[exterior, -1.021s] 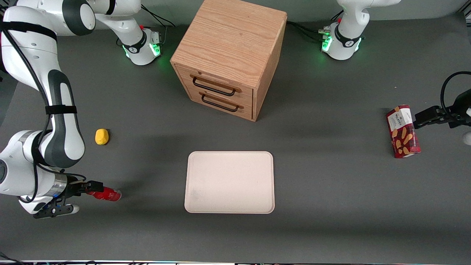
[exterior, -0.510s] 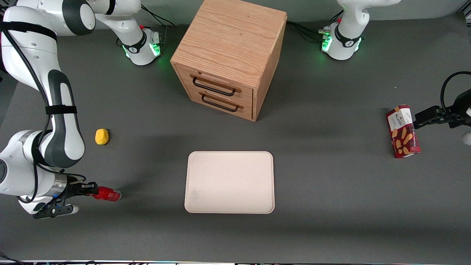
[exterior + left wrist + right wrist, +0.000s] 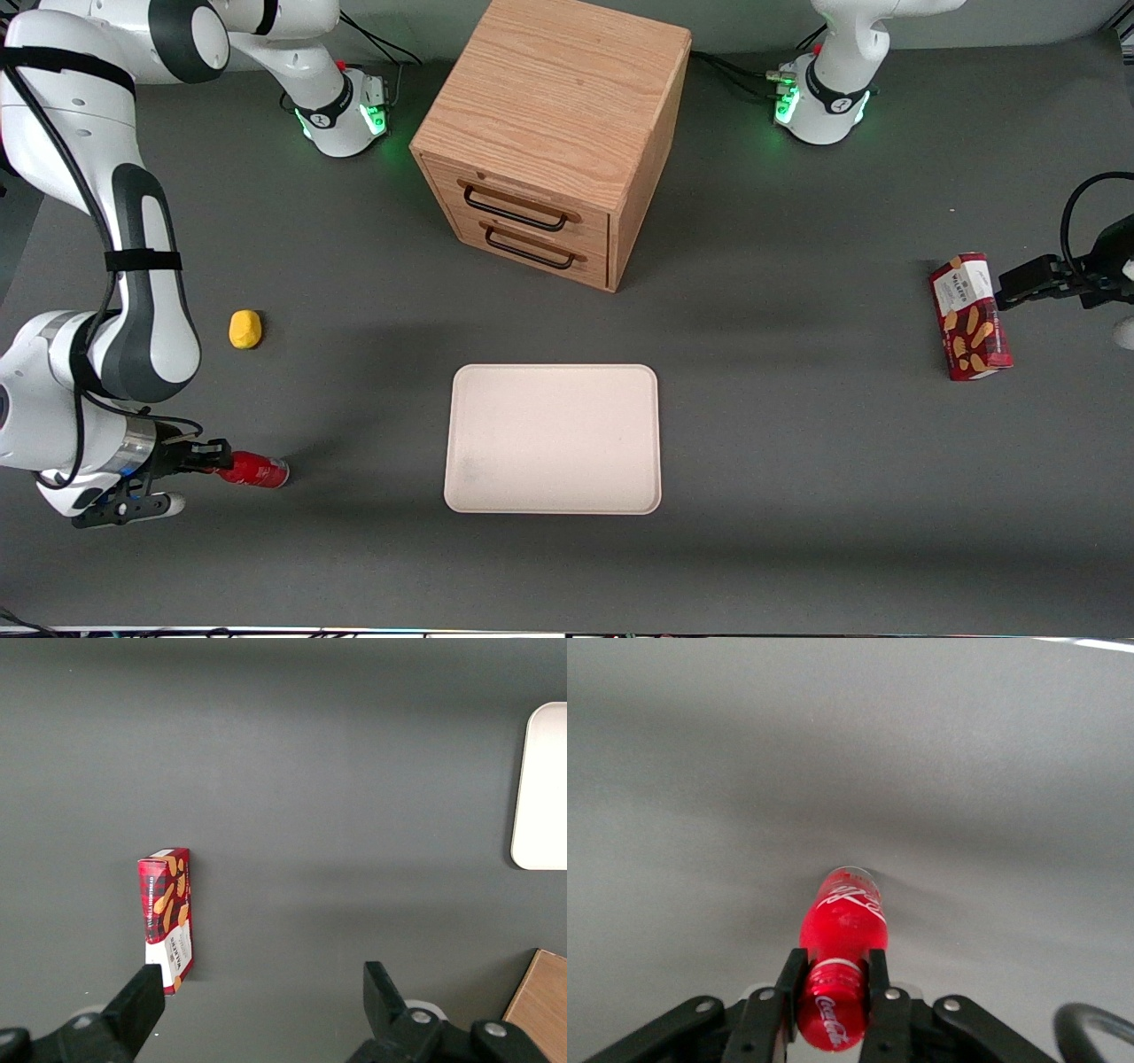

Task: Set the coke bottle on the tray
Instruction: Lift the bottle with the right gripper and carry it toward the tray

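Glossy red plastic coke bottle [image 3: 840, 967] pinched between matt black gripper [image 3: 833, 992] fingers, smooth cream tray [image 3: 554, 439] — well apart, matt grey table [image 3: 797, 496].

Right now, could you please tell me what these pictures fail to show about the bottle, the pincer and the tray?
- Coke bottle: front view, its neck end is covered by the pincer; whether it rests on the table or is lifted is unclear.
- Tray: left wrist view, only one end shows.
- Drawer cabinet: contents hidden, drawers shut.
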Tool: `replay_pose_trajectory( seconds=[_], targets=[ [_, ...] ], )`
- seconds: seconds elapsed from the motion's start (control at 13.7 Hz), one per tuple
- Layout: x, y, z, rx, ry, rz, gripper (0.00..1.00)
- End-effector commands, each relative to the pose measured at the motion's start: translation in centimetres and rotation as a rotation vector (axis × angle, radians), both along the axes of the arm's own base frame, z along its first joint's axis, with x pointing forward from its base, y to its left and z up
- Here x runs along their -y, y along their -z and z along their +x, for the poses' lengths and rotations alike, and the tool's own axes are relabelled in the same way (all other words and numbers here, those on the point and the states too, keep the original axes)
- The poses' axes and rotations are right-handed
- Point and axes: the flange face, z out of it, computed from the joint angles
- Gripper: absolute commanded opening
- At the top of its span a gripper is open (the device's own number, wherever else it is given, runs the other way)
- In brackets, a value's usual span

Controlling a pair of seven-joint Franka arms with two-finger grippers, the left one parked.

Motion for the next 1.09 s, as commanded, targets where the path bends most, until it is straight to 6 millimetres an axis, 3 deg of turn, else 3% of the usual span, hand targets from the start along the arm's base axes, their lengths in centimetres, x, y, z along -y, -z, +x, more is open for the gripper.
replay_pose_trajectory(
  seconds=[0.0,0.36,0.8,1.02],
  targets=[
    [-0.1,-5.5,-0.9,0.014,-0.034,-0.006,0.14],
    [-0.1,-14.2,-3.4,-0.018,-0.049,-0.034,0.15],
    [-0.3,-25.7,-9.5,-0.016,-0.054,-0.074,0.15],
    [-0.5,-28.6,-11.0,-0.004,-0.055,-0.074,0.15]
  ],
)
